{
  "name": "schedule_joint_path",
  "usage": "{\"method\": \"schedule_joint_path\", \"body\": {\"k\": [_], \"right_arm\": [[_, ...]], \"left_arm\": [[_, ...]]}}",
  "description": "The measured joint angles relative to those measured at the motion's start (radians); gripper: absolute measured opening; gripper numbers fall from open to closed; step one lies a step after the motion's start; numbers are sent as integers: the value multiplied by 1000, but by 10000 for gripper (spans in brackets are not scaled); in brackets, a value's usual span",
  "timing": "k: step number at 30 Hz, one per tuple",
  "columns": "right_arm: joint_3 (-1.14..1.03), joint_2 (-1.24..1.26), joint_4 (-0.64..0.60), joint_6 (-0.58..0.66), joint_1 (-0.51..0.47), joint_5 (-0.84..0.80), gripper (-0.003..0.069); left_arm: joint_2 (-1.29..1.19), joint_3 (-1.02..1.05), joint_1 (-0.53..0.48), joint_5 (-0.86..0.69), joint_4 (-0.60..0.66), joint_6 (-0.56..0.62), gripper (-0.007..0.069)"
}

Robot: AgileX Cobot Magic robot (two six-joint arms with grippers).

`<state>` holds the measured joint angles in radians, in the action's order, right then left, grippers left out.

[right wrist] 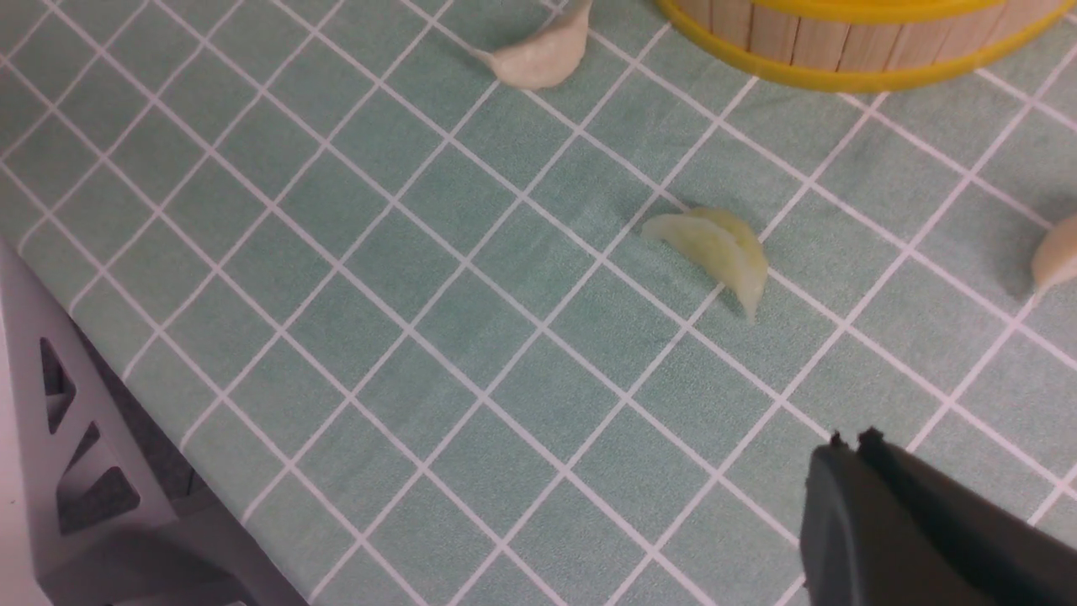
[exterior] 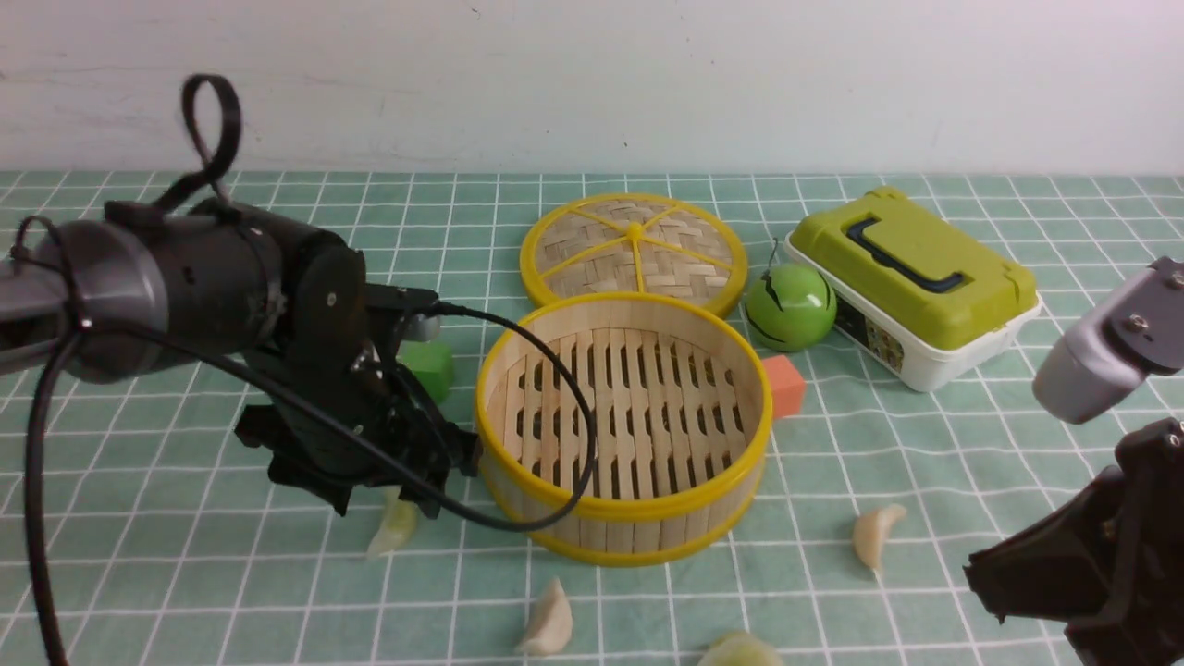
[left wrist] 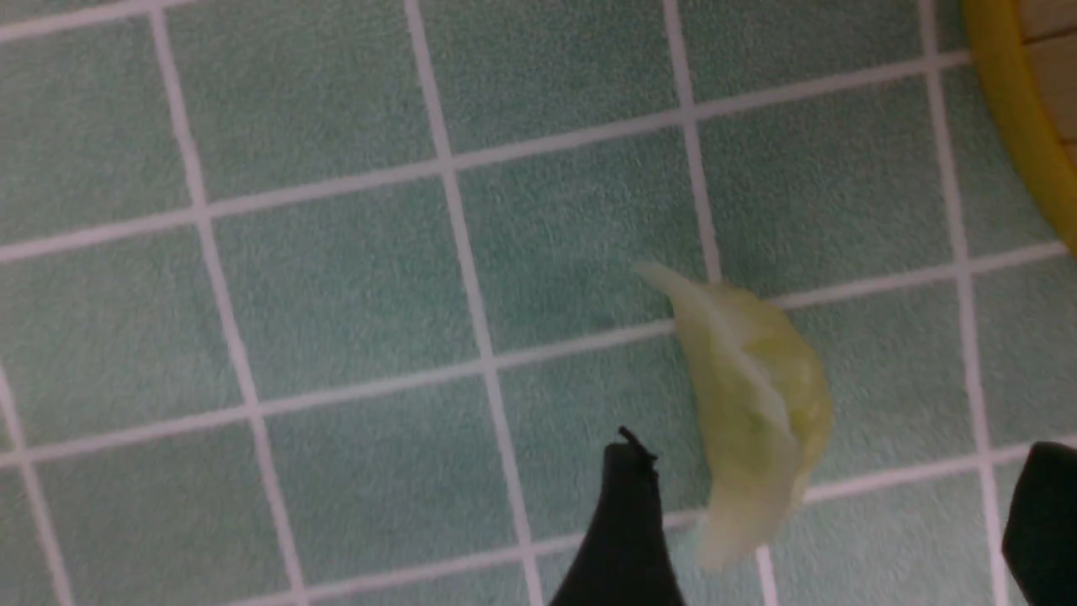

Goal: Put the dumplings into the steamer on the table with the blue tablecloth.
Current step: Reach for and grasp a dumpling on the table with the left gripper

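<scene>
The steamer (exterior: 624, 518) stands empty in the middle of the table with the blue tablecloth (exterior: 925, 462). Four dumplings lie on the cloth around its near side: a pale green one (exterior: 393, 527), a cream one (exterior: 548, 624), a pale green one (exterior: 740, 650) and a cream one (exterior: 877, 535). My left gripper (exterior: 407, 495) is open and hangs low over the left pale green dumpling (left wrist: 753, 404), which lies between the fingers (left wrist: 623, 522), nearer one of them and apart from both. My right gripper (right wrist: 850, 442) is shut and empty, short of the other pale green dumpling (right wrist: 715, 252).
The woven lid (exterior: 634, 250) lies behind the steamer. A green cube (exterior: 430, 368) sits left of it, an orange cube (exterior: 784, 387) and a green ball (exterior: 791, 305) right of it. A green-lidded box (exterior: 911, 277) stands at the back right. The table's near edge (right wrist: 126, 379) shows in the right wrist view.
</scene>
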<state>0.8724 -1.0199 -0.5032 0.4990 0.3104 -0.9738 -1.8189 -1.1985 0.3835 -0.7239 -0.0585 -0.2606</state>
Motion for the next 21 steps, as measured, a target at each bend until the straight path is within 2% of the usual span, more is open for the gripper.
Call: {"method": "schedule_joint_path", "body": {"k": [4, 8, 9, 12, 15, 19, 21], "right_arm": [[0, 0, 33, 0, 0, 3, -11], [0, 0, 52, 0, 0, 7, -11], [0, 0, 53, 0, 0, 15, -8], [0, -1, 54, 0, 0, 23, -6], [0, -1, 54, 0, 0, 24, -3], [0, -1, 54, 0, 0, 25, -1], [0, -1, 54, 0, 0, 25, -2]], "left_arm": [[-52, 0, 0, 43, 2, -5, 526], [-72, 0, 0, 56, 4, -23, 432], [-78, -2, 0, 59, 5, -28, 342], [-78, -4, 0, 56, 5, -31, 189], [-78, -20, 0, 21, 2, -33, 192], [-78, -128, 0, -137, -4, -33, 195], [-77, -250, 1, -254, 15, -33, 195]]}}
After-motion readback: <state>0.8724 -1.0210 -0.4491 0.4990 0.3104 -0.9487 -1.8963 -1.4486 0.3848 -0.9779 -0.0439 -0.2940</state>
